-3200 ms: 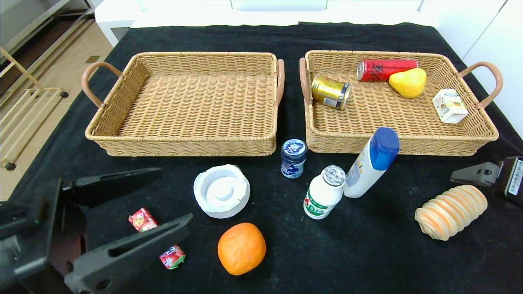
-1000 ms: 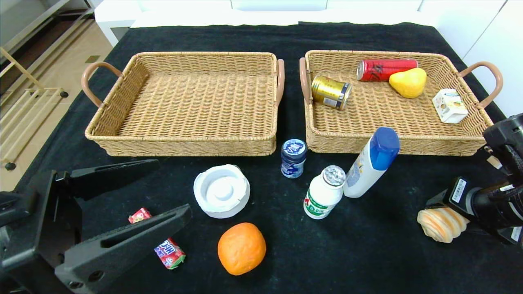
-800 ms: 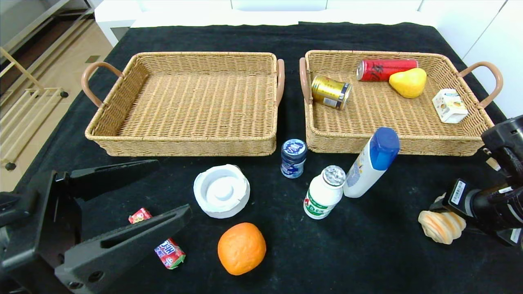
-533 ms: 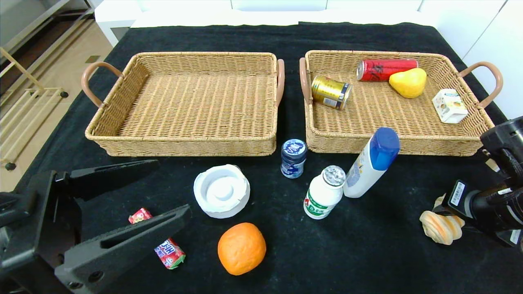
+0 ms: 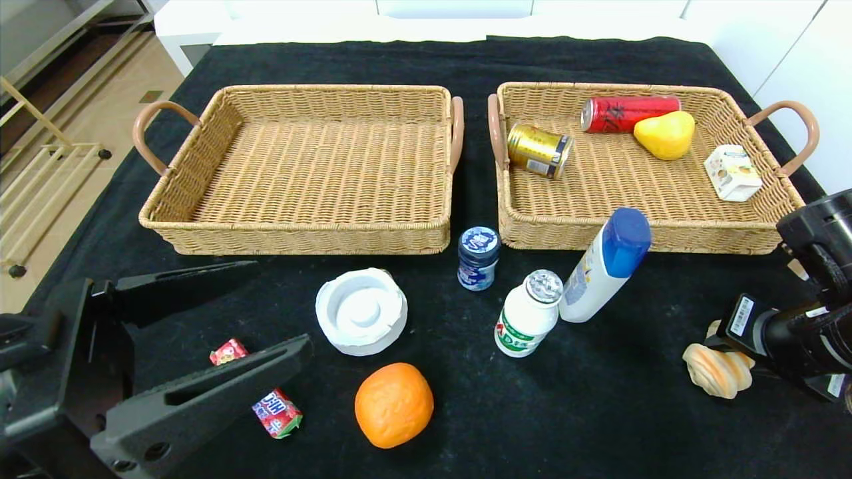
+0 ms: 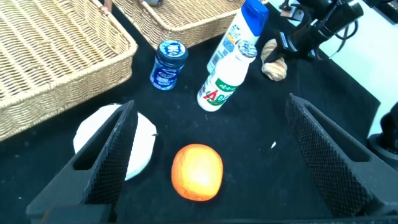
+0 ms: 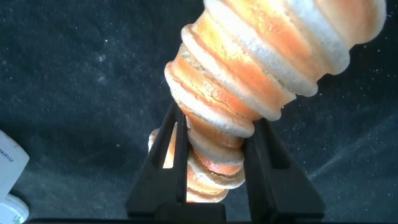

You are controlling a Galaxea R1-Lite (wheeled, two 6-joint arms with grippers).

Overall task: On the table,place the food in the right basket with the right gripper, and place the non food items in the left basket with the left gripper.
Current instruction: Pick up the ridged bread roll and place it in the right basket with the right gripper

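Your right gripper (image 7: pixel 214 165) is clamped on the ridged bread roll (image 5: pixel 719 370), low at the tabletop's right edge (not lifted yet, by the look of it). The right basket (image 5: pixel 765 229) already holds two cans, a pear and a small carton. The left basket (image 5: pixel 299 236) has nothing in it. Your left gripper (image 6: pixel 217 155) hangs wide apart above the candies. Bottles, jar, candies and the white dish (image 5: pixel 361 311) all wait.

A tall bottle (image 5: pixel 604 265) and yogurt bottle (image 5: pixel 529 322) stand before the right basket's (image 5: pixel 785 219) near rim.
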